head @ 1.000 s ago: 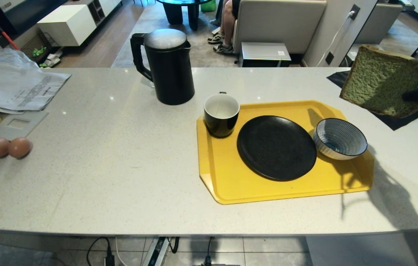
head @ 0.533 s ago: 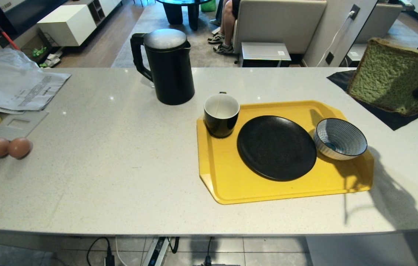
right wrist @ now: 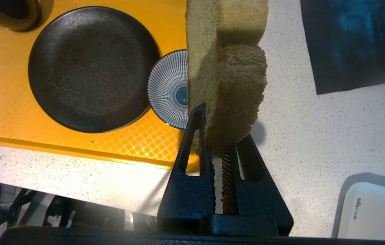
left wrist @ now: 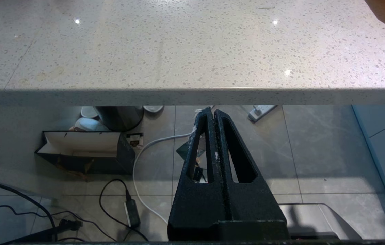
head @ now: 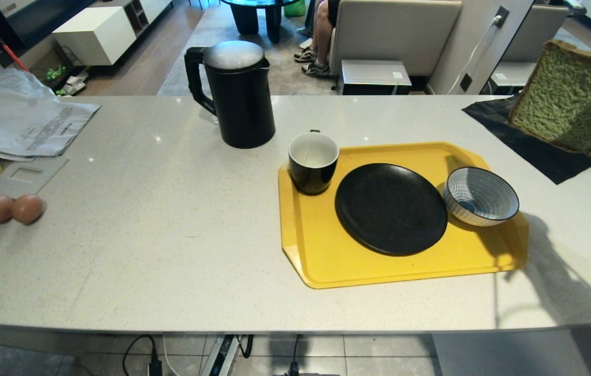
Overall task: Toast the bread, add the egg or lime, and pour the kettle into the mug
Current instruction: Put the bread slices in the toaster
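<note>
One slice of bread [head: 569,107], green crumb, pinched at its lower edge by the right tool [right wrist: 217,136]: now higher and further right than a second ago, well clear of the yellow tray [head: 321,250]. Judged in transit toward toasting. Kettle [head: 238,94] and mug [head: 313,162] untouched. Left tool [left wrist: 212,115] pressed together, parked below the worktop [head: 170,235] edge.
</note>
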Controlling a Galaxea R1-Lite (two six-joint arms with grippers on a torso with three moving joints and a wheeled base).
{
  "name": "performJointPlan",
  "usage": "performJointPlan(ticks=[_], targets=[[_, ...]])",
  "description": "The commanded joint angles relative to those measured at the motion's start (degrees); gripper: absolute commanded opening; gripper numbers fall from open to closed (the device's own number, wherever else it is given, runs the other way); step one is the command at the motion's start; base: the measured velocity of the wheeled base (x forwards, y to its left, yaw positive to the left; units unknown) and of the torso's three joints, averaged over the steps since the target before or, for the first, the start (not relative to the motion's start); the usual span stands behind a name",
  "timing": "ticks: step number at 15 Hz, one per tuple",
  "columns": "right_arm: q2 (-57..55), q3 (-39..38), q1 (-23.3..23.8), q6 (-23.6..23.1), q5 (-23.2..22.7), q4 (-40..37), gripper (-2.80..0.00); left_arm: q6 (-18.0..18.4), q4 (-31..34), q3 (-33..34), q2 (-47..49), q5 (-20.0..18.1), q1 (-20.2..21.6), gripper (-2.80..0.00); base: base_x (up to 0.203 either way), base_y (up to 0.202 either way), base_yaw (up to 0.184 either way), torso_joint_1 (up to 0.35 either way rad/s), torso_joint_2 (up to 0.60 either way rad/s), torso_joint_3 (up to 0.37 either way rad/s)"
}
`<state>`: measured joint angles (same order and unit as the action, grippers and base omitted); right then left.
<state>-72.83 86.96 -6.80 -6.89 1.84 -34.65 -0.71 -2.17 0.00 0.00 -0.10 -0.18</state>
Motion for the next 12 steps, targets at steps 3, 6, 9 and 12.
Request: performJointPlan(ticks=[3, 6, 9, 12], targets=[[0.8, -0.4, -0.1, -0.1, -0.1, -0.2, -2.8, 0.0, 0.0, 0.8, 0.0, 0.0, 0.0, -2.8, 0.0, 0.0, 0.0, 0.0, 0.0, 0.0], [0.9, -0.6, 0.0, -0.1, -0.1, -0.2, -2.8, 0.0, 0.0, 0.8, 0.0, 0.0, 0.0, -2.8, 0.002, 0.003, -0.032, 0.001, 0.0, 0.0], [1.2, -0.9, 0.0, -0.1, -0.1, -0.2, -2.8, 0.0, 0.0, 0.8, 0.0, 0.0, 0.0, -2.8, 0.0, 0.009, -0.165, 0.006, 0.0, 0.0], [1.2, -0.9, -0.1, -0.1, -0.3, -0.1, -2.8, 0.0, 0.0, 0.8, 0.0, 0.0, 0.0, -2.8, 0.002, 0.008, -0.174, 0.002, 0.0, 0.002]])
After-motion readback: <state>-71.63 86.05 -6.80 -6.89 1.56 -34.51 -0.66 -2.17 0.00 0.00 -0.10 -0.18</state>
